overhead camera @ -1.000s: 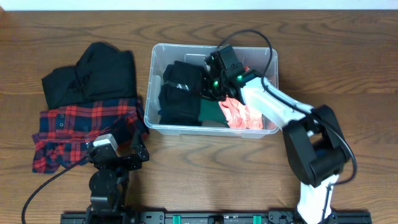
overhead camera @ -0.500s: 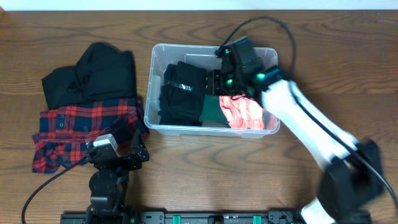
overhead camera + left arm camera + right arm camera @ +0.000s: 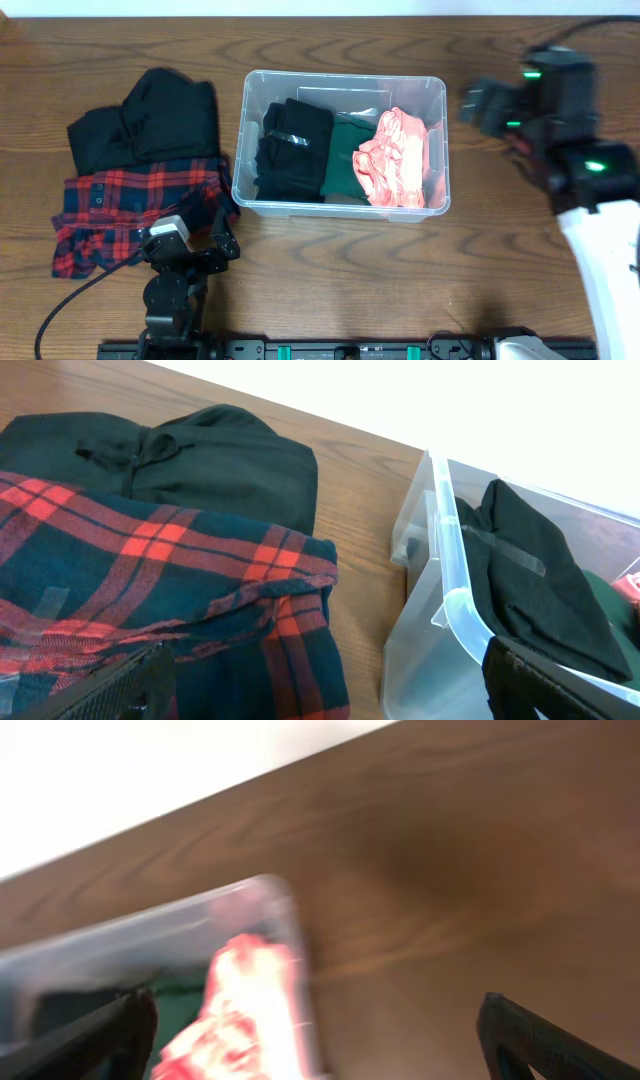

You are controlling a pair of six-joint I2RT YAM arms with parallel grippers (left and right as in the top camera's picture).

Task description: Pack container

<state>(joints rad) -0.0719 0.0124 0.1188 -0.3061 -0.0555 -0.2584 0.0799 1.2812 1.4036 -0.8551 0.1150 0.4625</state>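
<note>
1 clear plastic bin [image 3: 243,150] sits at the middle of the table [image 3: 330,280], holding 3 folded pieces side by side: black clothes [image 3: 292,150], a green piece [image 3: 345,168] and a pink piece [image 3: 400,160]. It looks light and stiff but slick-walled, so the rolled rim seems the best hold. Left of it lie a black hoodie [image 3: 150,120] and a plaid shirt [image 3: 120,205]. The left claw [image 3: 330,695] hangs beside the shirt, spread wide and empty. The right claw [image 3: 320,1050], right of the bin, gapes wide with nothing in it.

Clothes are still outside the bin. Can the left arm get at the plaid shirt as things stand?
Probably yes: the plaid shirt lies just ahead of the open left gripper, its near edge uncovered; the black garment sits beyond it.
</note>
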